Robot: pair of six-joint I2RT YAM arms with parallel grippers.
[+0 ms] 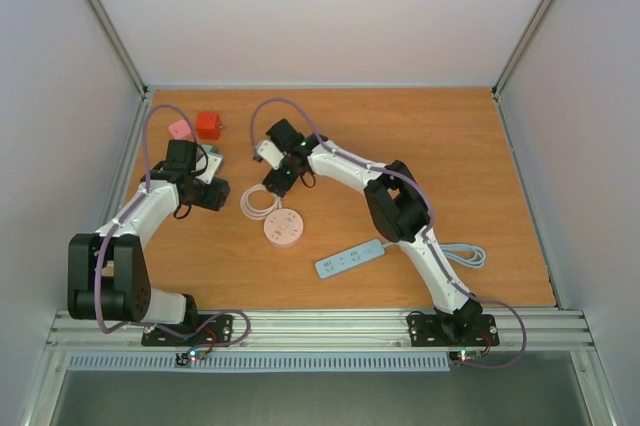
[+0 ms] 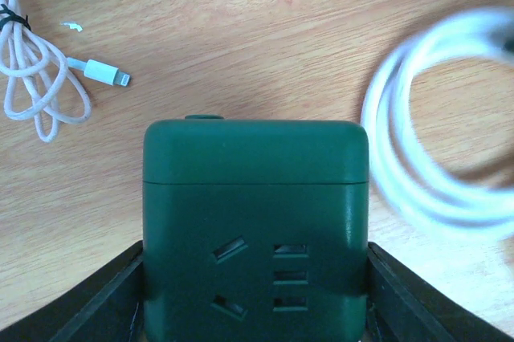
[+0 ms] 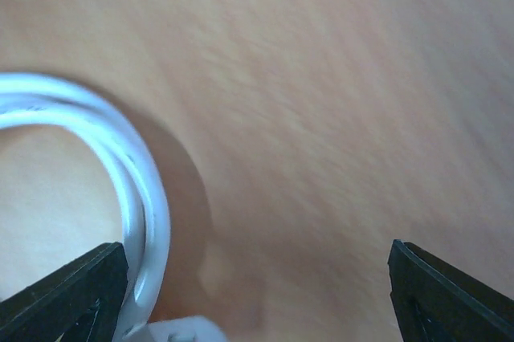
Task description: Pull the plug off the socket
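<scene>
Top view, left gripper [image 1: 208, 161]: you've got it upper left of the frame, down at the wooden table [image 1: 450, 166]. A bit of green shows behind it.
Top view, right gripper [image 1: 268, 151]: just right of the left one, with its tip over the coiled white cable. You can't tell from up here whether it's clamped.
Top view, other stuff: pink cube [image 1: 180, 129] and red cube [image 1: 208, 125] sit side by side above the left gripper. A white cable [image 1: 257, 204] is coiled below the right gripper, next to a round beige disc [image 1: 283, 227]. The light blue power strip [image 1: 350, 259] is lower centre.
Left wrist, socket: the green socket cube [image 2: 255, 221] fills the lower middle, slotted face toward your camera.
Left wrist, pincer: the left gripper [image 2: 255, 278] is squeezed onto the cube, with a finger against each side.
Left wrist, rest: blurry white cable [image 2: 426, 173] loops on the right, and a thin Lightning cable [image 2: 36, 77] lies upper left.
Right wrist, pincer: the right gripper [image 3: 257, 294] is spread wide, fingers [image 3: 64, 298] sitting in the bottom corners.
Right wrist, cable: the white cable [image 3: 140, 197] curves down beside the left-hand finger. The whole view is blurred.
</scene>
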